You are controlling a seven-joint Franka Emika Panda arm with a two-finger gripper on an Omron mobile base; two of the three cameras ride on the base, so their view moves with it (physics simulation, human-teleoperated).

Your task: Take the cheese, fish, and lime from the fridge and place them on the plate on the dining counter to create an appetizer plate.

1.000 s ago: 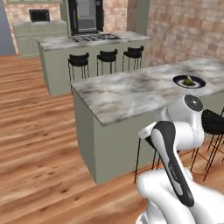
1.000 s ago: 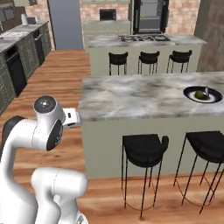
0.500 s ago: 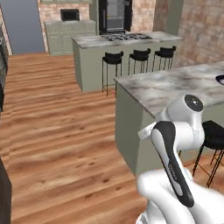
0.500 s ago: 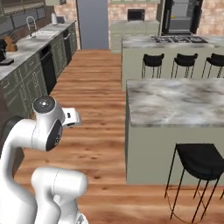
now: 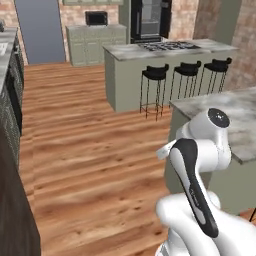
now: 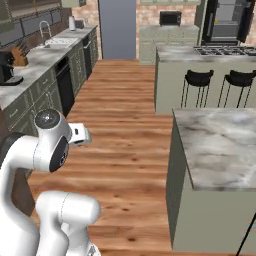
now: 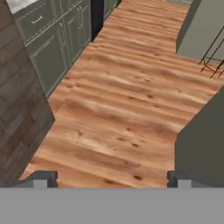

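My fingers (image 7: 43, 178) stand spread wide, empty, above wooden floor (image 7: 127, 109); the dining bench (image 6: 220, 145) is cut off beside me, its far end hidden.

The grey-white veined marble dining counter (image 6: 220, 145) sits on a sage-green base. The warm orange-brown wood plank floor (image 5: 95, 150) shows darker grain streaks, and the round-seated metal stools (image 5: 155, 74) are black.

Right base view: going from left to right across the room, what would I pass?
Coffee machine → sink faucet → grey door → microwave → black fridge.
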